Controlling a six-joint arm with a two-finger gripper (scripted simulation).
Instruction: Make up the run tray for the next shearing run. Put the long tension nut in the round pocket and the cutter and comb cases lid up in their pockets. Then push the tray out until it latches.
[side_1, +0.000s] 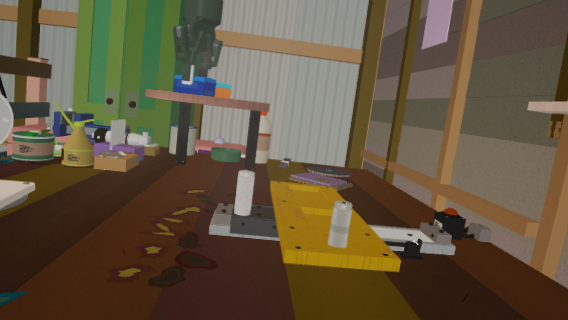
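Observation:
The blue case (195,85) on the raised shelf (207,100) at the back is partly covered by my gripper (189,79), which reaches down onto it from above and is closing around it. An orange case (223,91) with a light blue lid sits right beside the blue one on the shelf. The yellow run tray (327,227) lies on the bench in front, on its grey slide base (250,222). A white ridged nut (340,223) stands upright in the tray. A second white cylinder (244,192) stands on the base beside the tray.
The shelf's two dark legs (252,140) stand behind the tray. A latch block with a red knob (450,222) sits to the tray's right. Purple pads (320,179) lie behind the tray. Tins, an oil can (77,147) and boxes crowd the back left.

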